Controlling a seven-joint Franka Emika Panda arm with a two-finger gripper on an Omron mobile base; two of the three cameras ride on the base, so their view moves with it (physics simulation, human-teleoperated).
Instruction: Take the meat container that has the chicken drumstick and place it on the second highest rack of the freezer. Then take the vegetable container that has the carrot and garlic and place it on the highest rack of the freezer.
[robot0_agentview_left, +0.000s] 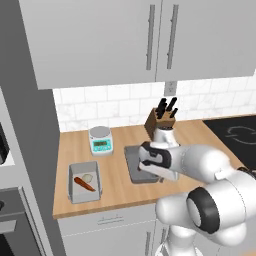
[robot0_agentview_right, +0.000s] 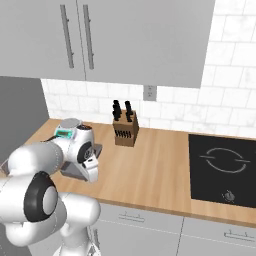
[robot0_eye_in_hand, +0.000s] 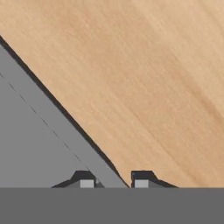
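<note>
On the wooden tabletop (robot0_agentview_left: 115, 192), the vegetable container (robot0_agentview_left: 84, 182) with carrot (robot0_agentview_left: 84, 184) and garlic (robot0_agentview_left: 88, 177) sits left; the meat container (robot0_agentview_left: 133, 165) lies right (drumstick hidden), its rim (robot0_eye_in_hand: 61, 120) between the claw (robot0_eye_in_hand: 113, 183) fingertips, clenching narrowly.

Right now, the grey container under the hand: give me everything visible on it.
The grey container is a shallow rectangular tray, matte mid-grey like plastic, with a raised rim. It lies flat on the wooden counter, right of the container with the carrot, in front of the knife block. The arm covers most of it in both base views, so its contents cannot be seen. In the hand view its rim runs diagonally, and the hand straddles that wall, one fingertip inside and one outside, nearly closed on it.
</note>
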